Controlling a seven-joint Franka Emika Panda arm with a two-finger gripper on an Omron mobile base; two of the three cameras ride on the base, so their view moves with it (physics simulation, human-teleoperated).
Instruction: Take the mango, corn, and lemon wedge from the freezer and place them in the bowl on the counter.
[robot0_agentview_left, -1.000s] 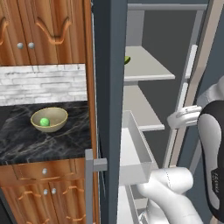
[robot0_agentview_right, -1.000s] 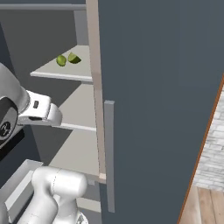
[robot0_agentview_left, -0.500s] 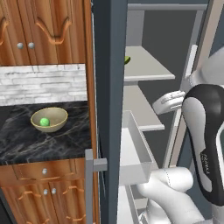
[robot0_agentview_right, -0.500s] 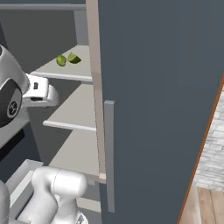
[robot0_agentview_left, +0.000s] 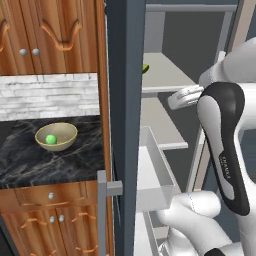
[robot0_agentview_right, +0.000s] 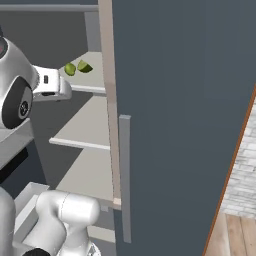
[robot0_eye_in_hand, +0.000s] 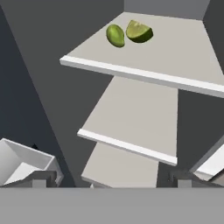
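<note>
Lemon wedge (robot0_eye_in_hand: 139, 31) lies on the upper pale shelf (robot0_eye_in_hand: 175, 52) inside the freezer (robot0_agentview_right: 175, 100), far back on that shelf, just beside a smooth green oval fruit (robot0_eye_in_hand: 115, 35) on its left in the hand view; whether the two touch cannot be told. In the right base view the same pair shows as two small green shapes, the wedge (robot0_agentview_right: 84, 66) to the right of the oval fruit (robot0_agentview_right: 70, 69), on the shelf behind the robot's white wrist. The gripper (robot0_eye_in_hand: 111, 178) hangs in front of the open freezer, well short of that shelf, its two dark tips set far apart at the bottom of the hand view with nothing between them: the jaws stand wide open and empty. Below the top shelf two more pale shelves step down toward the camera, and a clear drawer (robot0_agentview_left: 155, 175) sticks out at the near left. In the left base view the freezer's dark door edge with its grey bar handle (robot0_agentview_left: 103, 210) divides the scene; to its left the black marble-look counter (robot0_agentview_left: 30, 160) carries the tan bowl (robot0_agentview_left: 56, 136), which holds one small round bright green item (robot0_agentview_left: 50, 139). Wooden cupboards (robot0_agentview_left: 45, 35) hang above the counter and wooden drawers sit under it.
</note>
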